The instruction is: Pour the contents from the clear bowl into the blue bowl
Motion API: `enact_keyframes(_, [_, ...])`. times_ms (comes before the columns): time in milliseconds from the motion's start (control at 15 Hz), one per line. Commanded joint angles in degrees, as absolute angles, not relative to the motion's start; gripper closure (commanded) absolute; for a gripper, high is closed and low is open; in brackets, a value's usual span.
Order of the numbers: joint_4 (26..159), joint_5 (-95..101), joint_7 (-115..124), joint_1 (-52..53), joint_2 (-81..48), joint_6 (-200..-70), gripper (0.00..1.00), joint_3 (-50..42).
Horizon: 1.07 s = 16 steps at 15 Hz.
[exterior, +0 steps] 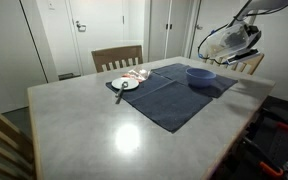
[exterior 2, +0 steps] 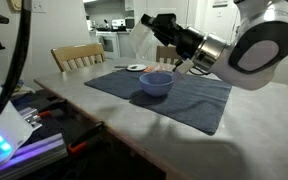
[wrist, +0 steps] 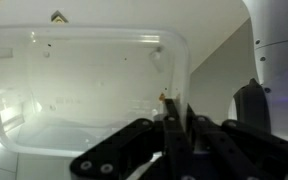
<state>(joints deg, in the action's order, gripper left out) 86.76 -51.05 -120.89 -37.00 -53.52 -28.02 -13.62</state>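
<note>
The blue bowl (exterior: 200,76) (exterior 2: 156,83) stands upright on a dark blue cloth (exterior: 169,100) (exterior 2: 184,95). My gripper (exterior: 236,42) (exterior 2: 187,60) hangs above and just beyond the blue bowl. It is shut on the rim of the clear bowl (exterior: 222,46) (wrist: 84,80). In the wrist view the fingers (wrist: 174,102) pinch the clear bowl's edge, and the bowl fills the picture and looks tipped. I cannot make out any contents in it.
A white plate (exterior: 125,84) (exterior 2: 135,68) with a dark utensil sits at the cloth's far corner, next to a pinkish item (exterior: 137,74). Wooden chairs (exterior: 117,57) (exterior 2: 76,58) stand at the grey table's (exterior: 94,125) edges.
</note>
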Motion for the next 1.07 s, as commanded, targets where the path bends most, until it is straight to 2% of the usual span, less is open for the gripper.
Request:
enact_keyframes(0, [83.53, -51.22, -120.47, -37.89, -54.97, -26.76, 0.98, -12.68])
enact_keyframes(1000, [87.21, -52.42, -115.28, -32.86, -49.15, -35.32, 0.98, -14.34])
